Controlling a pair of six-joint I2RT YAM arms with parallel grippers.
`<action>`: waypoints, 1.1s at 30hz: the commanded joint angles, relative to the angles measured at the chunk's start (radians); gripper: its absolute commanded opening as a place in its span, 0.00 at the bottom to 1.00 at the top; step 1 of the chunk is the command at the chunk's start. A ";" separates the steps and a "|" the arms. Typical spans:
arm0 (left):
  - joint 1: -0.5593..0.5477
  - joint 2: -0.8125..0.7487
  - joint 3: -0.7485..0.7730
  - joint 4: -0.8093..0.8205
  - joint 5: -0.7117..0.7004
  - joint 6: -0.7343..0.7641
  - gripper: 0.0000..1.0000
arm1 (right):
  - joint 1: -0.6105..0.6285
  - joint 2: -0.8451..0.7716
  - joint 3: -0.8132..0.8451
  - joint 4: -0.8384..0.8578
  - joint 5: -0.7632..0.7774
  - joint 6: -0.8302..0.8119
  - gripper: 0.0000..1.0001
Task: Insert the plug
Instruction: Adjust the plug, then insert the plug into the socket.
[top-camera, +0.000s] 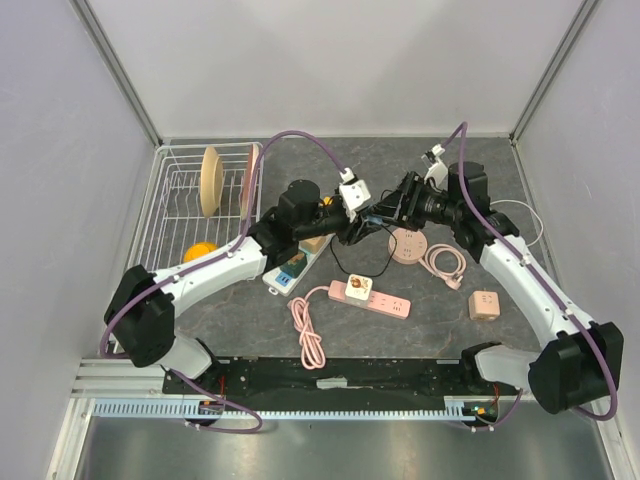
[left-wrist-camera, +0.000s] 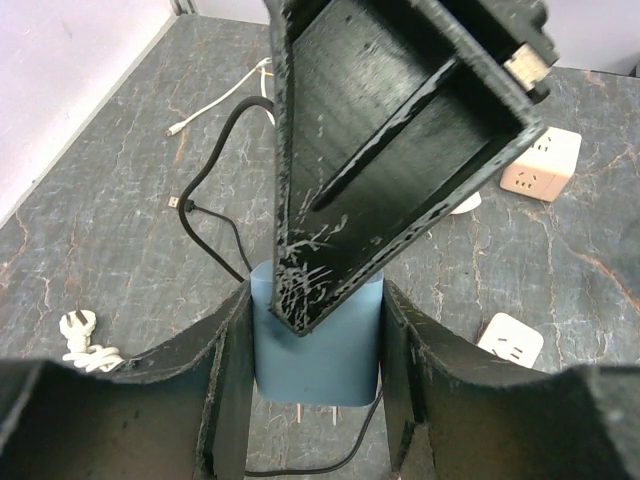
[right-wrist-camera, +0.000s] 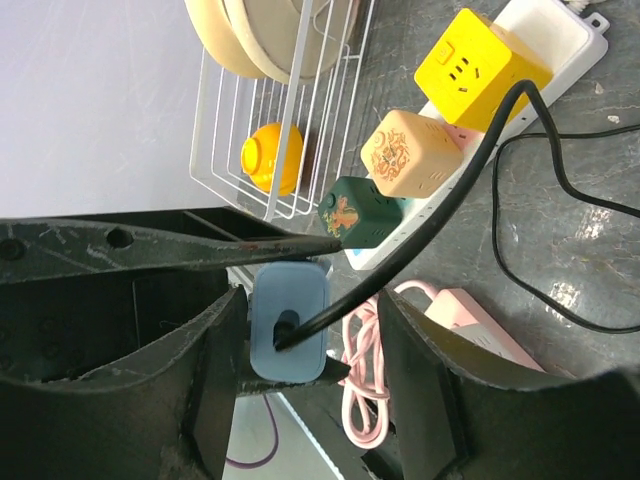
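The plug (left-wrist-camera: 318, 350) is a blue block with two metal prongs pointing down and a black cable (right-wrist-camera: 440, 215) running from its back. My left gripper (left-wrist-camera: 316, 300) is shut on its two sides and holds it above the table. In the right wrist view the plug (right-wrist-camera: 290, 320) sits between the right gripper's (right-wrist-camera: 312, 310) fingers; the left pad is close against it and a wide gap stays on the other side, so that gripper is open. From above, both grippers (top-camera: 352, 228) (top-camera: 382, 214) meet over the table's middle.
A white power strip (top-camera: 290, 272) carries yellow (right-wrist-camera: 478, 62), peach (right-wrist-camera: 408, 152) and green (right-wrist-camera: 360, 212) cube adapters. A pink strip (top-camera: 372, 297), a round pink socket (top-camera: 408, 245), a peach cube socket (top-camera: 484, 305) and a coiled pink cable (top-camera: 308, 338) lie nearby. A dish rack (top-camera: 172, 200) stands at left.
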 joint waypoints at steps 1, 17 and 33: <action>-0.019 -0.001 0.027 0.070 -0.013 0.061 0.02 | 0.007 0.022 -0.026 0.075 -0.026 0.036 0.59; -0.033 -0.106 -0.090 0.018 -0.145 0.043 0.76 | -0.060 0.045 0.026 -0.032 -0.090 -0.213 0.00; -0.151 -0.341 -0.351 -0.207 -0.378 -0.496 0.78 | 0.063 -0.073 -0.137 -0.309 0.292 -0.800 0.00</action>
